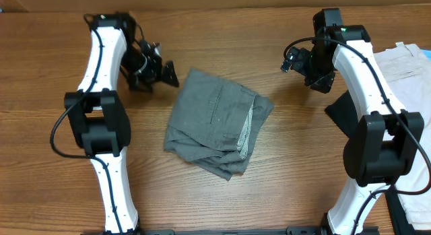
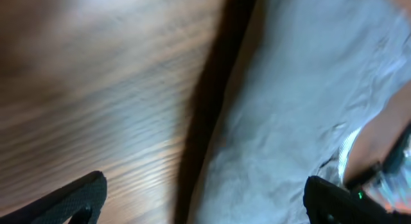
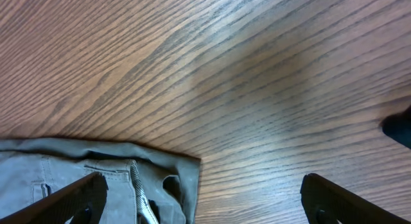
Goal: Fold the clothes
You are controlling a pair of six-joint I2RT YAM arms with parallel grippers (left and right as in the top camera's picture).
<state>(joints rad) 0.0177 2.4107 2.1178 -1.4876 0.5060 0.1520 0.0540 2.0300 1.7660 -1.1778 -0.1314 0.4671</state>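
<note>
Left pincer [image 1: 156, 65] and right pincer [image 1: 296, 61] both gape wide, gripping nothing.
Grey shorts [image 1: 217, 120] lie mid-worktop [image 1: 283, 194] between the arms, folded into a rumpled, roughly square bundle with a pale strip along the right fold.

One pair of grey shorts [image 1: 215, 124], in the middle of the bench [image 1: 256, 201]. One pair of white shorts [image 1: 404, 66], at the right edge. One black cloth [image 1: 338, 115], near the right edge too. Two arms: left arm [image 1: 101, 120] by the left edge, right arm [image 1: 367, 73] by the right edge. Two grippers: left gripper [image 1: 163, 62], right gripper [image 1: 291, 60], both toward the far edge.
</note>
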